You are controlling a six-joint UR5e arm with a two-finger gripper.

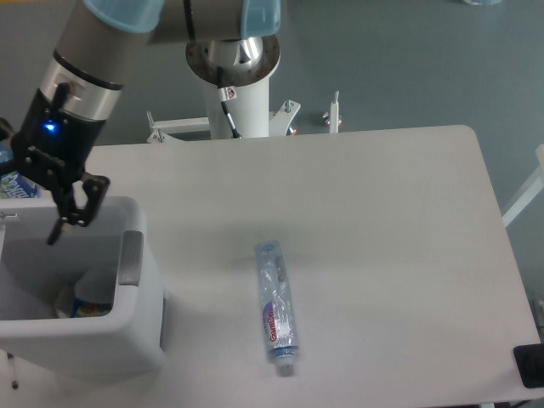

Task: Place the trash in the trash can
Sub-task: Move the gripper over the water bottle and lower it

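Camera shows my tool (75, 212) spread and empty above the smooth white bin (127, 340), the crushed clear bottle (276, 306) flat on the matte worktop (382, 238).

A single fixed camera looks steeply down from high above the near edge of the table (382, 221), facing the robot's white pedestal (236, 81) at the top centre of the frame. It stands at middle distance: nearly the whole tabletop fits, its right corner rounded at the upper right, with grey floor beyond. The trash can (127, 340) is cut by the lower left edge, and the arm enters from the upper left.
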